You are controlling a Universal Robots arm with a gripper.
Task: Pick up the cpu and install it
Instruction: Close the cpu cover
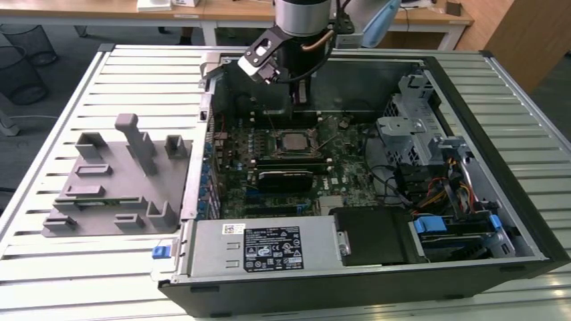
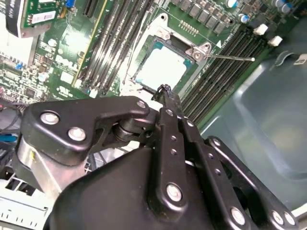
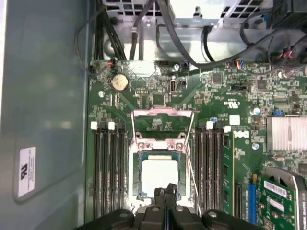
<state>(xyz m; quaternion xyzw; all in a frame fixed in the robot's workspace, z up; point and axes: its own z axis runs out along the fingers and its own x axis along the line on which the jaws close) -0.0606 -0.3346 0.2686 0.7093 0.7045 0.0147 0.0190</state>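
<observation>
The cpu [image 3: 160, 175] lies flat in its socket [image 3: 137, 167], silver top showing. In both wrist views the claw [image 3: 166, 191] hangs over its near edge. The claw's two black fingers [image 2: 165, 96] are pressed together at the tips, with nothing held between them. In the exterior view the claw [image 1: 301, 100] stands above the cpu [image 1: 293, 142] and apart from it. The socket's metal plate [image 3: 163, 120] is swung open, and a thin lever [image 2: 230, 58] stands free beside it. Slots [image 3: 109, 167] run along both sides of the socket on the green board [image 3: 225, 105]. The board sits in an open case [image 1: 499, 154] lying on a slatted table [image 1: 134, 80]. On that table, at the exterior view's left, is a grey block [image 1: 107, 180].
</observation>
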